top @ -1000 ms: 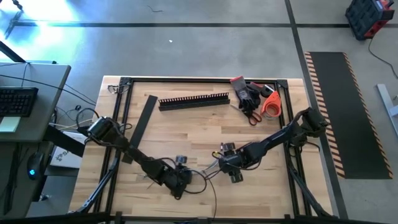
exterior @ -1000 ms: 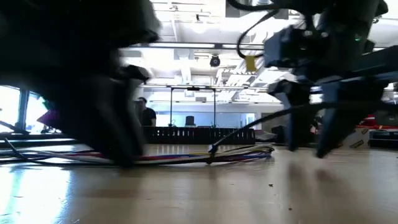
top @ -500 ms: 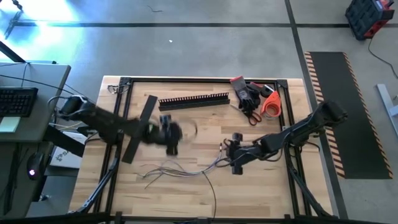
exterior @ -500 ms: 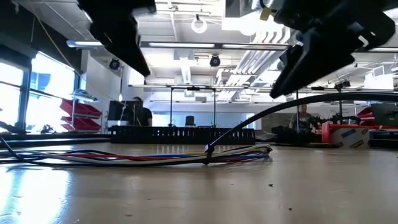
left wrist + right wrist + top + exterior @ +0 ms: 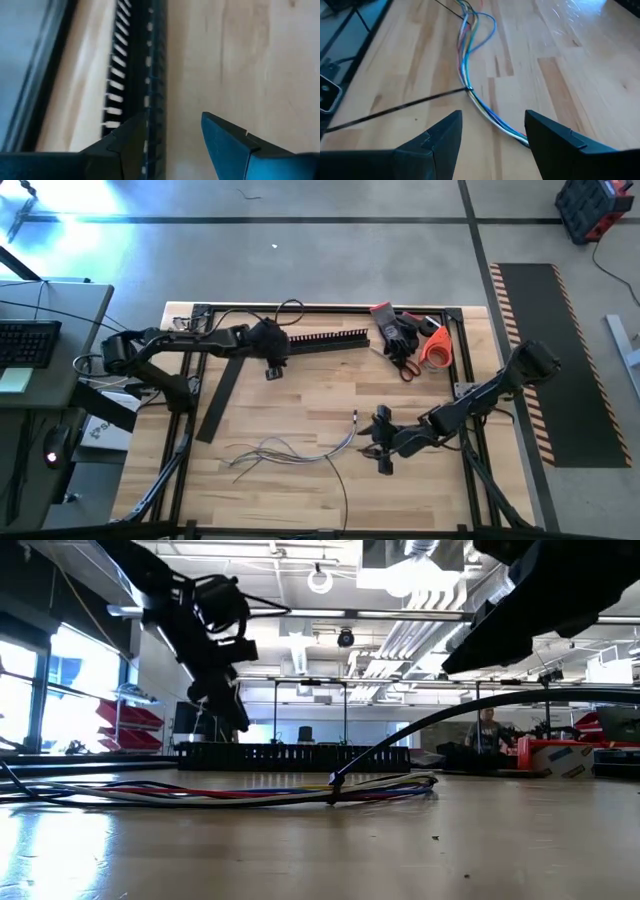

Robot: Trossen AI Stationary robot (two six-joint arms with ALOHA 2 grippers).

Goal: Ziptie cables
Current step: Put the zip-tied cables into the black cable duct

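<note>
The cables (image 5: 290,452) lie loose on the wood near the table's front edge, a thin coloured bundle (image 5: 250,792) flat on the tabletop. A black zip tie (image 5: 469,89) rings the bundle, its long tail trailing off sideways. My right gripper (image 5: 380,450) hovers open just right of the bundle's right end (image 5: 492,117), touching nothing. My left gripper (image 5: 272,365) is open at the far side of the table (image 5: 174,120), above the left end of the black slotted duct (image 5: 150,75), with nothing between its fingers.
The slotted duct (image 5: 312,340) lies along the far edge, with a flat black strip (image 5: 222,390) slanting at the left. Gloves, scissors and an orange tape roll (image 5: 432,348) crowd the far right corner. A black frame (image 5: 465,380) borders the table. Bare wood shows mid-table.
My left gripper has swung quickly from the cables' left part near the front edge to the far edge, and is still moving over the slotted duct. The cables stay flat on the table. My right gripper has risen off the table and tipped up, staying by the bundle's right end.
</note>
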